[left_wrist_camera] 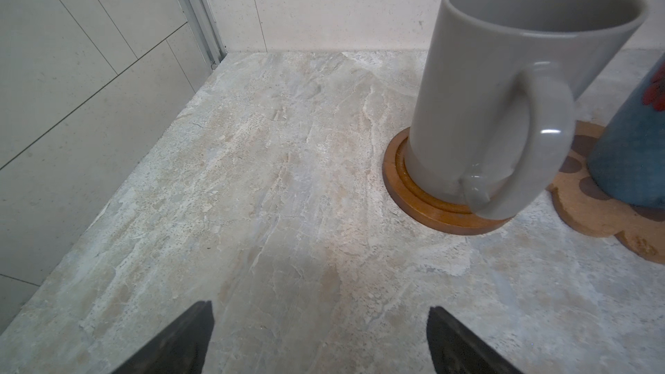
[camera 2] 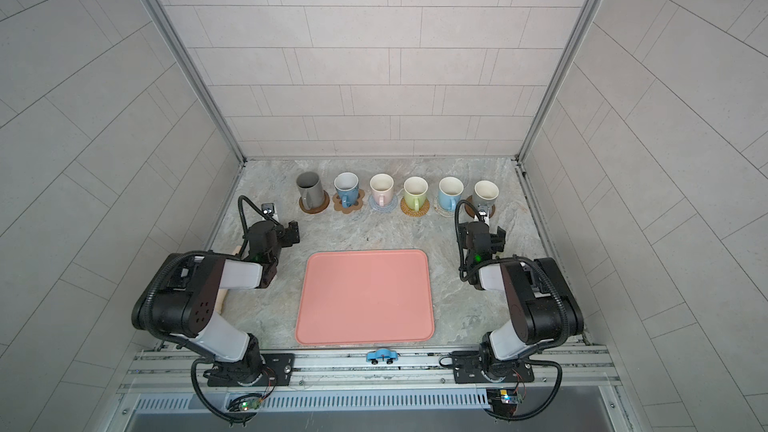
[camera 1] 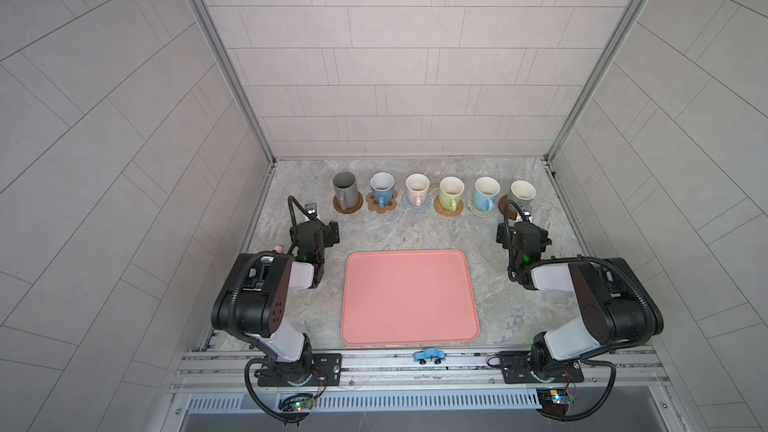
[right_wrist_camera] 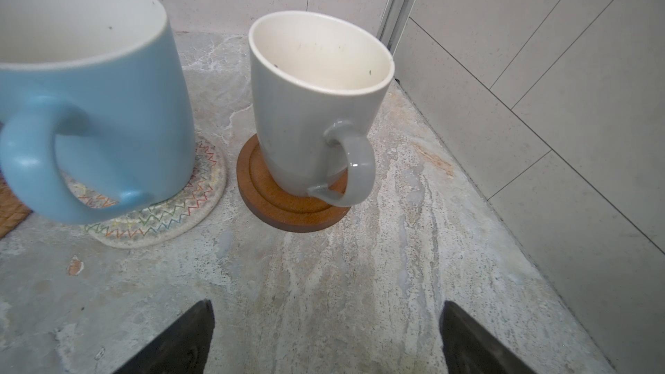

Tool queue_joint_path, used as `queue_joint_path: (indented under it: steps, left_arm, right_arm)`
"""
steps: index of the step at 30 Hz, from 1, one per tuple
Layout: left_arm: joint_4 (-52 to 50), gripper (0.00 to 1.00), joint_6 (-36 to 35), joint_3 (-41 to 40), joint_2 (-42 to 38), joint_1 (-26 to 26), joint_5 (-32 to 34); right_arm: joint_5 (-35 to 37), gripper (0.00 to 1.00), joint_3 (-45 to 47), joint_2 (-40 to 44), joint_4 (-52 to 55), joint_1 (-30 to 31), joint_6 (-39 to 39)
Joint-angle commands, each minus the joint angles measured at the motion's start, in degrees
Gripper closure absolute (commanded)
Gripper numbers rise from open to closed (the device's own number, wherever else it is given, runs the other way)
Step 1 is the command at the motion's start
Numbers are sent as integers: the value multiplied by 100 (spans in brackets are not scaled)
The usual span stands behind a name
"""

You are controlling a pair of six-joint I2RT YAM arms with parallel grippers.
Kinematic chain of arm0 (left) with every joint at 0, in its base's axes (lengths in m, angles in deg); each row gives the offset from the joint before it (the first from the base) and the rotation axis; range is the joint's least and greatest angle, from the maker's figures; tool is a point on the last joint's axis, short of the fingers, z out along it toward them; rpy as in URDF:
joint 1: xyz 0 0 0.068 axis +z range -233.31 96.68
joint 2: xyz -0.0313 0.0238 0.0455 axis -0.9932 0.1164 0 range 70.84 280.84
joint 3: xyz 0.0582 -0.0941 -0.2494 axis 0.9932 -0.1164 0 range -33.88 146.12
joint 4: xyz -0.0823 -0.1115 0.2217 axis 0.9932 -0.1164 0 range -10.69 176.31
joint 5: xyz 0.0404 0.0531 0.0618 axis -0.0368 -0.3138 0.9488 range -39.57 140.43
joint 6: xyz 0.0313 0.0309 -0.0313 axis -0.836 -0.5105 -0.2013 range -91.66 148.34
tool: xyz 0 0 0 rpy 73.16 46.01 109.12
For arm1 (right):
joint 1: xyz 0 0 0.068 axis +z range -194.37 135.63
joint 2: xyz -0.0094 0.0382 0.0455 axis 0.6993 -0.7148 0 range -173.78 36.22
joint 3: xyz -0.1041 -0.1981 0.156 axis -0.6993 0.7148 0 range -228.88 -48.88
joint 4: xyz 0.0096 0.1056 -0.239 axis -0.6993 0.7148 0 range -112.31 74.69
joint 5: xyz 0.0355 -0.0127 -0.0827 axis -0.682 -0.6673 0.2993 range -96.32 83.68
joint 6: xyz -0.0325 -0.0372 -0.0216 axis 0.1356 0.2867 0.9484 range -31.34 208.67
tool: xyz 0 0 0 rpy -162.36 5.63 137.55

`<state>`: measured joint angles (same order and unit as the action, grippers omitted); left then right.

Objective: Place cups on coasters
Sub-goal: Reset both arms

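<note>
Six cups stand upright in a row at the back, each on a coaster. From the left: dark grey cup (camera 1: 344, 191) on a brown wooden disc (camera 1: 347, 209), blue cup (camera 1: 382, 188) on the paw-print mat (camera 1: 371, 203), pink cup (camera 1: 417, 188) on the knit round (camera 1: 409, 205), green cup (camera 1: 451, 193) on rattan (camera 1: 441, 207), light blue cup (camera 1: 486, 193) on the patterned round (camera 1: 477, 209), grey-brown cup (camera 1: 522, 192) on a wooden disc (camera 1: 504, 202). My left gripper (left_wrist_camera: 320, 309) is open over bare counter short of the dark grey cup (left_wrist_camera: 503, 77). My right gripper (right_wrist_camera: 325, 307) is open short of the grey-brown cup (right_wrist_camera: 309, 102).
A large pink tray (camera 1: 409, 297) lies bare in the middle front between the two arms. A small blue car-shaped piece (camera 1: 428, 355) sits on the front rail. Tiled walls close in the counter at the back and both sides.
</note>
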<state>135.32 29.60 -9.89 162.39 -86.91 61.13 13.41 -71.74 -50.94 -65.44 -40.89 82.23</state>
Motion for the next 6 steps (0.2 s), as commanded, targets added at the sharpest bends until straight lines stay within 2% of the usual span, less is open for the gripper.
queue_joint_path:
  steps: [1,6]
  left_arm:
    - [213,0,-65,9,32,42,7]
    - [207,0,-50,18,31,32,7]
  right_arm:
    - [36,0,-88,78,22,29,11]
    - [48,0,-150,55,112,29,12]
